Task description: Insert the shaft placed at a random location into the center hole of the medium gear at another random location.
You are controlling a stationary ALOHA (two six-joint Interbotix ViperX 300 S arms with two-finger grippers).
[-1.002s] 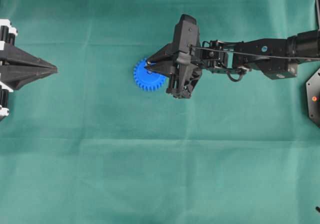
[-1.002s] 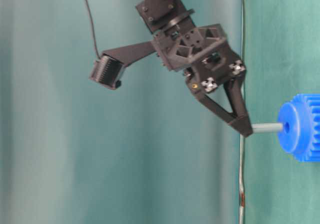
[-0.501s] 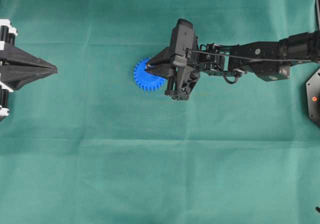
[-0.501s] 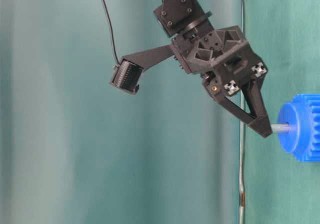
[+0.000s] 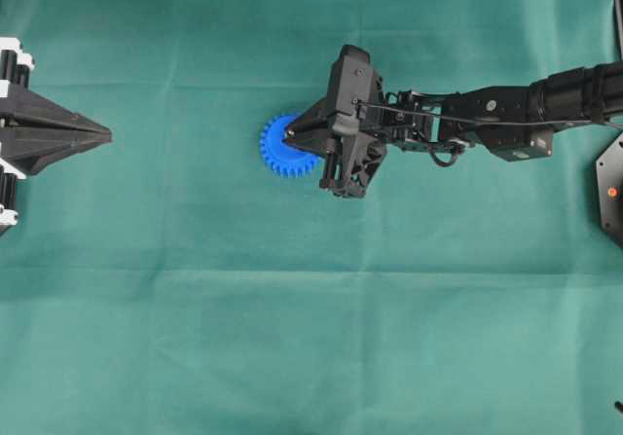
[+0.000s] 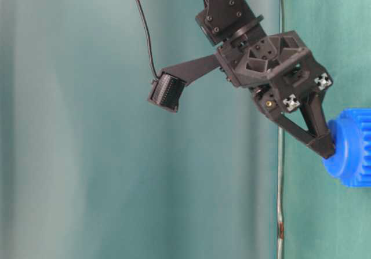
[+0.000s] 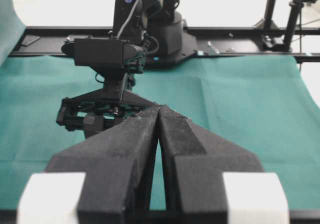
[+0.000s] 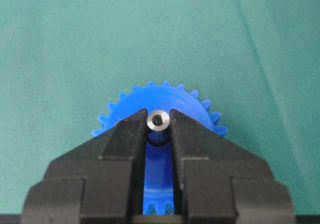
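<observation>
right hand (image 8: 158,129) pinches the shaft (image 8: 158,120) against the medium gear (image 8: 131,101).

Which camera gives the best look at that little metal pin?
The right wrist view: the shaft shows end-on, pinched between the right gripper fingertips over the medium gear. The other views show little or nothing of it.

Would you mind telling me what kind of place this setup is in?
Probably a robotics lab bench: a green cloth covers the table, two arms face each other, and the right gripper works a blue gear.
</observation>
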